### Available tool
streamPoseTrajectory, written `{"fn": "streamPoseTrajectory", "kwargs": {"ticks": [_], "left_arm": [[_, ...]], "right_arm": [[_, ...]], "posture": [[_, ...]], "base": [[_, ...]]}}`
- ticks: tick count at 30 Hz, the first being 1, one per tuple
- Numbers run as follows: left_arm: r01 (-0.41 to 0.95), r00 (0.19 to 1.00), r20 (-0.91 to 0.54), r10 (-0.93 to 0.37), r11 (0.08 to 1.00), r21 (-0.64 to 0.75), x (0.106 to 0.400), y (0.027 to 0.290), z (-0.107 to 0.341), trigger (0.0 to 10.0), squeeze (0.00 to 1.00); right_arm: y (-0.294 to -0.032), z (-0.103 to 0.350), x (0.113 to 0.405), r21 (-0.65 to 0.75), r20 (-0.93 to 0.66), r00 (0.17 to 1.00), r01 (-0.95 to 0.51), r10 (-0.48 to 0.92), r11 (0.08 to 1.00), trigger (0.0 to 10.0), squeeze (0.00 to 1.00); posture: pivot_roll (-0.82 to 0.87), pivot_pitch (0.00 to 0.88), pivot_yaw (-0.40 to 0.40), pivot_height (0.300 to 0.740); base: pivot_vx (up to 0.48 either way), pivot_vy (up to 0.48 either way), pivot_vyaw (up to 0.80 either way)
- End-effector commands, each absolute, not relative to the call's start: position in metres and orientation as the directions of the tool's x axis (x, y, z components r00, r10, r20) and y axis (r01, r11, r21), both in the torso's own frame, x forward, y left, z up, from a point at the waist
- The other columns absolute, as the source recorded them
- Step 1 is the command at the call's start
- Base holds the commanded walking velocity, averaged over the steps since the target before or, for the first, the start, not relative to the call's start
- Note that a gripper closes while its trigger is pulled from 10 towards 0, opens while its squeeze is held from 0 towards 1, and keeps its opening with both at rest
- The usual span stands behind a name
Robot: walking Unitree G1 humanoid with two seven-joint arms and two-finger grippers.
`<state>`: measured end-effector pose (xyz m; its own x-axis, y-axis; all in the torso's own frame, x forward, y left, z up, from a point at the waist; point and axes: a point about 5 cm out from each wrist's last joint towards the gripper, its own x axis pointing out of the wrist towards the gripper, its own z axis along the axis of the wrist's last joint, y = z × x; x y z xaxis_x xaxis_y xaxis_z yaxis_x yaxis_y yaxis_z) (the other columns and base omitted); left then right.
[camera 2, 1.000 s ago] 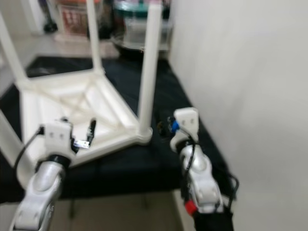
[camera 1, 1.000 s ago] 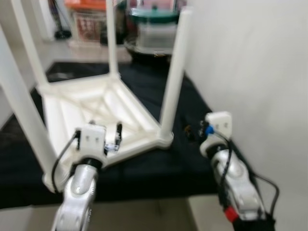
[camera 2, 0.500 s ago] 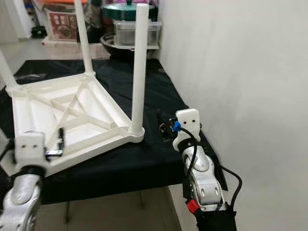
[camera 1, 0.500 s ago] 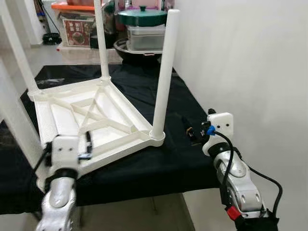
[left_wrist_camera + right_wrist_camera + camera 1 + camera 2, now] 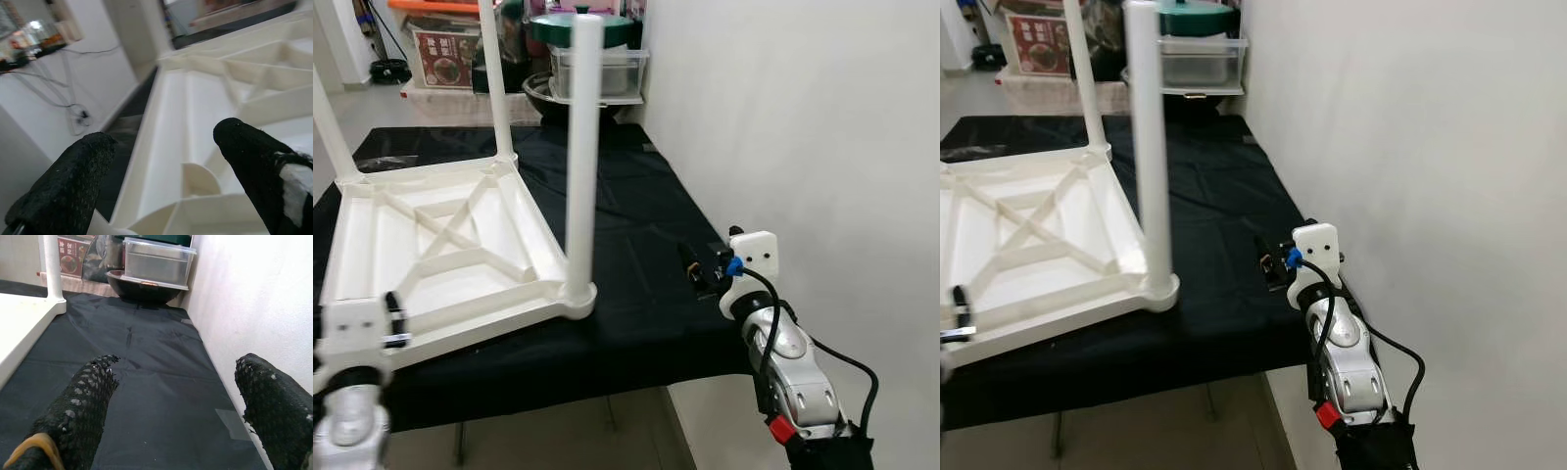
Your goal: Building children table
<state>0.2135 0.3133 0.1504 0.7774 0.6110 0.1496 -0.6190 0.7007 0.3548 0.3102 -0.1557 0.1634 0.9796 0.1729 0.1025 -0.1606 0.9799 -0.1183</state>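
On the black table (image 5: 636,245), a little white table (image 5: 440,235) lies upside down.
Its legs (image 5: 579,157) point up, likely so they can be pushed in from above. It sits just ahead of the left jaws (image 5: 166,181), which are spread apart at its near edge. It is well to the side of the right jaws (image 5: 171,411), also apart, over bare black cloth.
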Motion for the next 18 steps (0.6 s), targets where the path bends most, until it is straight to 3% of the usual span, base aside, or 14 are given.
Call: {"fn": "streamPoseTrajectory", "kwargs": {"ticks": [1, 8, 18], "left_arm": [[-0.706, 0.693, 0.176, 0.699, 0.611, 0.358, 0.202, 0.341, 0.158, 10.0, 0.0], [-0.799, 0.577, 0.227, 0.785, 0.484, 0.356, 0.184, 0.384, 0.176, 10.0, 0.0], [-0.73, 0.674, 0.209, 0.709, 0.596, 0.334, 0.207, 0.362, 0.171, 10.0, 0.0]], "right_arm": [[-0.156, 0.161, 0.311, -0.121, 0.096, 0.98, -0.161, 0.173, 0.979, 10.0, 0.0], [-0.158, 0.158, 0.31, -0.127, 0.081, 0.982, -0.162, 0.173, 0.979, 10.0, 0.0], [-0.158, 0.158, 0.31, -0.128, 0.077, 0.982, -0.163, 0.174, 0.978, 10.0, 0.0]], "posture": [[0.08, 0.0, -0.118, 0.74], [0.08, 0.0, -0.119, 0.74], [0.06, 0.0, -0.114, 0.74]], "base": [[0.0, 0.0, 0.0], [0.0, 0.0, 0.0], [0.0, 0.0, 0.0]]}}
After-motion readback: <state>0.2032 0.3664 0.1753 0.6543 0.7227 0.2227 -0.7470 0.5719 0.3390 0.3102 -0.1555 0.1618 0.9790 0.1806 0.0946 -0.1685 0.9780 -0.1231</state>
